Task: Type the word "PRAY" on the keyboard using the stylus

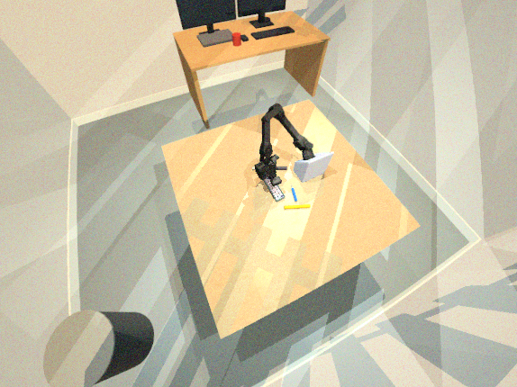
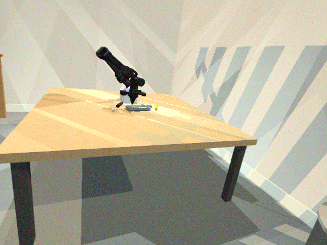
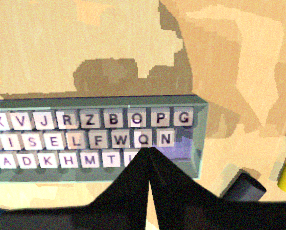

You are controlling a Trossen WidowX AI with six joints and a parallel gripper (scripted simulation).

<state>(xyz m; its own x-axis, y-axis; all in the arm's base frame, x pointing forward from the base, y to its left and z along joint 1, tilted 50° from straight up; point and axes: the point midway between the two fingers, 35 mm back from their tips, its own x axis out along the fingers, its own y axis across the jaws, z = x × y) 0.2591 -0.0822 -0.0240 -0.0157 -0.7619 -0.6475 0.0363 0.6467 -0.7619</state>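
The keyboard (image 1: pixel 276 193) (image 2: pixel 138 108) (image 3: pixel 199 150) is a small grey-green tray of white letter keys. In the wrist view its right end shows, with the P key (image 3: pixel 160 118) in the top row and the R key (image 3: pixel 67 120) further left. My gripper (image 2: pixel 132 103) (image 3: pixel 148 153) is shut, with nothing visible between its fingertips. The tips appear just below the Q key (image 3: pixel 143 138) and hide part of the bottom row. A thin blue stick (image 1: pixel 294 194) (image 2: pixel 150 106) and a thicker yellow stick (image 1: pixel 297 207) (image 2: pixel 156 107) lie beside the keyboard. Which object is the stylus is unclear.
A dark cylinder (image 1: pixel 282 168) (image 2: pixel 119 104) (image 3: pixel 245 187) lies near the keyboard's right end in the wrist view. A small whitish piece (image 2: pixel 113 109) lies near it. A pale slanted block (image 1: pixel 313 167) stands by the arm's base. A second desk with monitors stands behind.
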